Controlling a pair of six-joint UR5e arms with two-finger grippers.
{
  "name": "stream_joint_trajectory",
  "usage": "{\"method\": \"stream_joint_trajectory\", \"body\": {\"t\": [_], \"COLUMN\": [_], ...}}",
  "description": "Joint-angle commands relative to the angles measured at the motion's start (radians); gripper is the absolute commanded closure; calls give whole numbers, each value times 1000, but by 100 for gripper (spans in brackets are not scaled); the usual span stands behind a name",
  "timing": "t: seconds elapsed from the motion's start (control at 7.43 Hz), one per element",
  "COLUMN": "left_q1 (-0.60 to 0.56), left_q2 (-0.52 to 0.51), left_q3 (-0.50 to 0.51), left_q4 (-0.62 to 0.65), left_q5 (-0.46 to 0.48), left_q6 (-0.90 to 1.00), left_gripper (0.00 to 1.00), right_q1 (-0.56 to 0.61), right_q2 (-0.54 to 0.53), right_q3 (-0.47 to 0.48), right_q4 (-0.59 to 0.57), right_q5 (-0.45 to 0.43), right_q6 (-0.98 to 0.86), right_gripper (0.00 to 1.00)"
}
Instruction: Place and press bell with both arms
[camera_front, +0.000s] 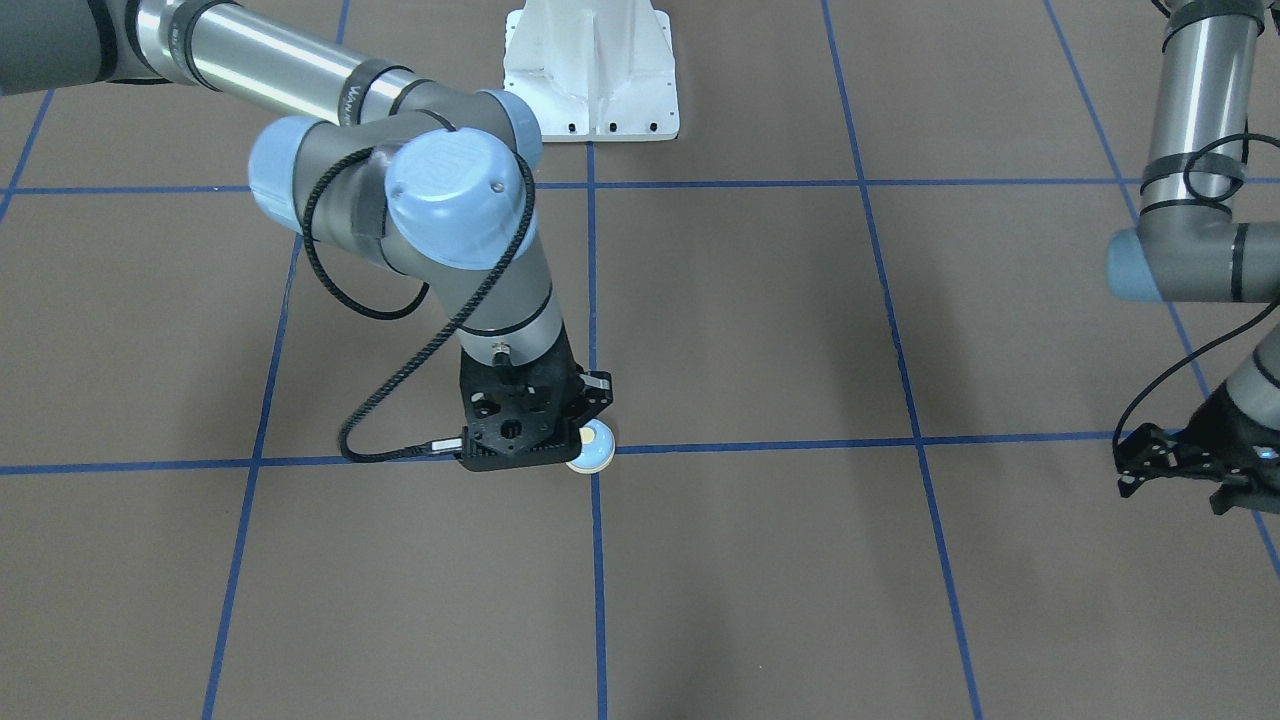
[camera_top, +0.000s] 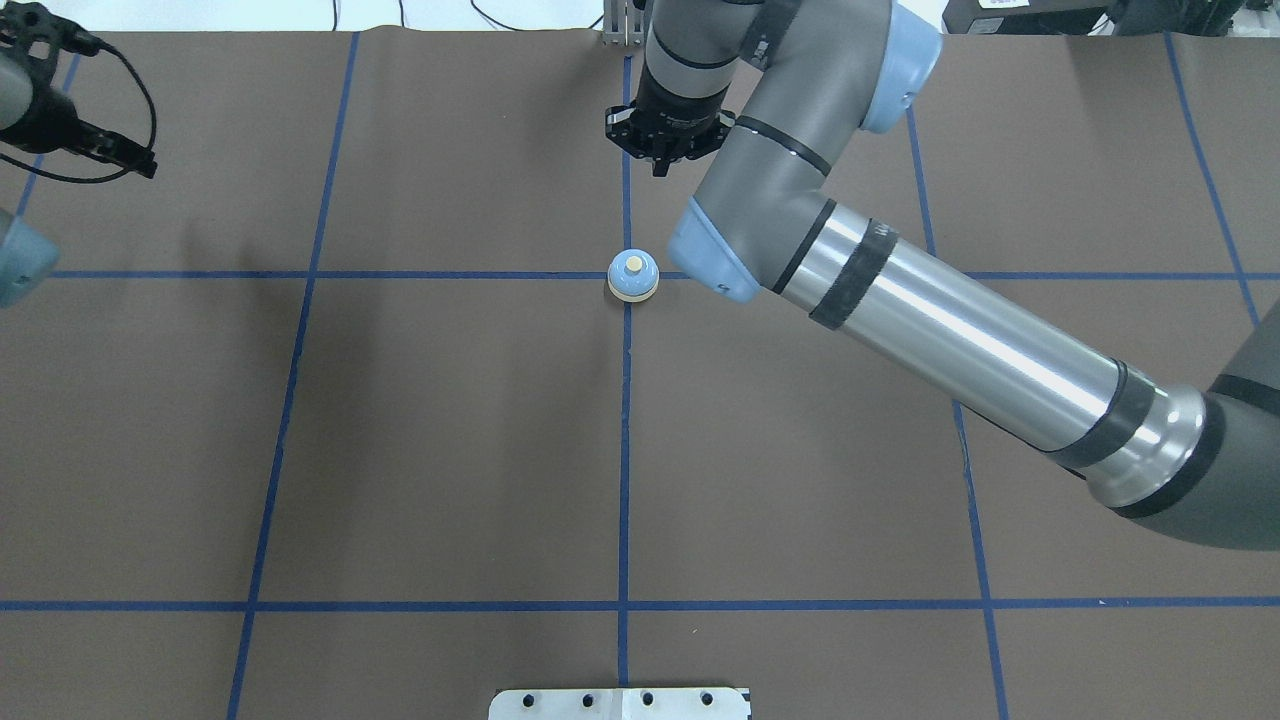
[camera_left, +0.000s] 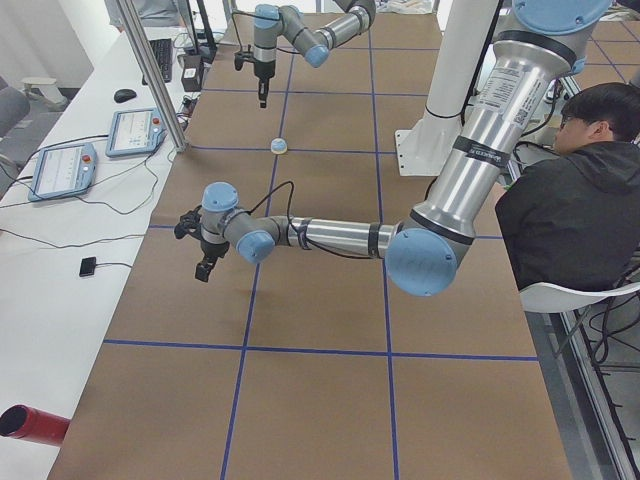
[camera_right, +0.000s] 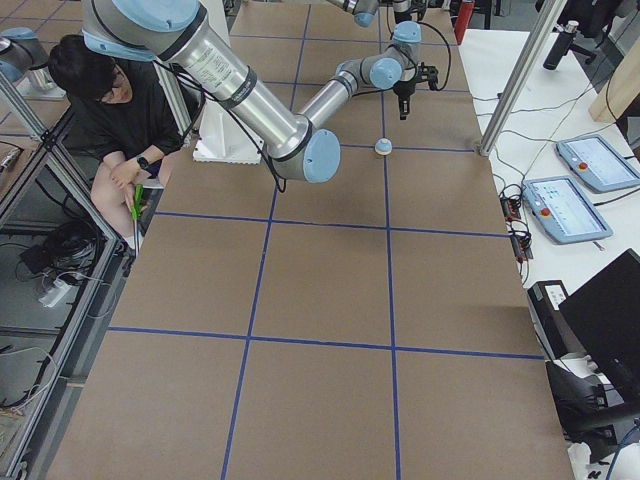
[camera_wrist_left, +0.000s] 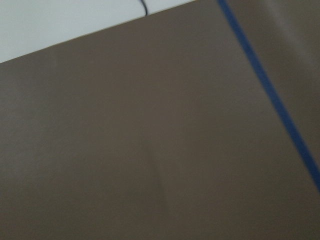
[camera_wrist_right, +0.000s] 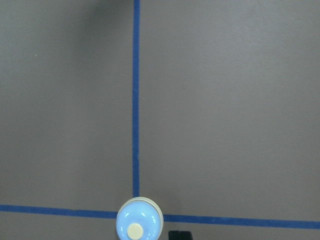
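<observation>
Overhead exterior, bell (camera_top: 632, 275) apart from right hand (camera_top: 660, 166)

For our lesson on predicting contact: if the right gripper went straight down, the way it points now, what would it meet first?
Probably the bell, or the table right beside it. The right gripper hangs above, and its wrist view shows a fingertip just beside the dome. Depth is unclear.

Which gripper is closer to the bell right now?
Right. The right gripper hangs raised close by the bell, slightly on its far side from the robot. The left gripper is far off toward the table's left end.
</observation>
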Motion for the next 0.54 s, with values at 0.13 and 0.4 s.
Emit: {"method": "stream_joint_trajectory", "body": {"t": [0.13, 0.4], "left_q1": [-122, -140], "left_q2": [74, 91], "left_q3": [-55, -179], "left_q4": [77, 290], "left_q5": [-139, -144], "left_q6": [74, 132], "left_gripper": [0, 0], "right_q1": [-55, -85], "right_q2": [51, 45], "right_q3": [-150, -155], "right_q4": [99, 99], "right_q5": [-46, -48], "right_q6": [1, 0], "right_gripper": [100, 100]}}
